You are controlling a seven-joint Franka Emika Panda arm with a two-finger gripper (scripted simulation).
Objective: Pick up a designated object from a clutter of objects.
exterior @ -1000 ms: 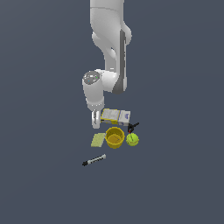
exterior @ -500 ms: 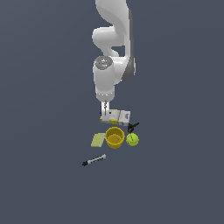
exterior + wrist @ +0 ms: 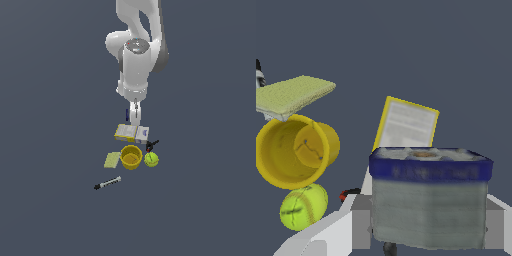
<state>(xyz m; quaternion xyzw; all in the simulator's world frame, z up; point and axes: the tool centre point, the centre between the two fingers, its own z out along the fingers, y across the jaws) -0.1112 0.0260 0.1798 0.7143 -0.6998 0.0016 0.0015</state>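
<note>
I am lifting the little blue and white tub (image 3: 128, 115) in the middle of the exterior view, just above the yellow box (image 3: 132, 133). In the wrist view the tub (image 3: 430, 195) is filling the lower right, sitting between my two grey fingers (image 3: 495, 220). My jaws are spread on both sides of it. They are holding it. The yellow cup (image 3: 131, 157) and the green ball (image 3: 151, 159) are lying lower down on the desk (image 3: 60, 150).

Flat, even simulator light on dull slate ground; no cast shadows or glare, textures softly blurred.
</note>
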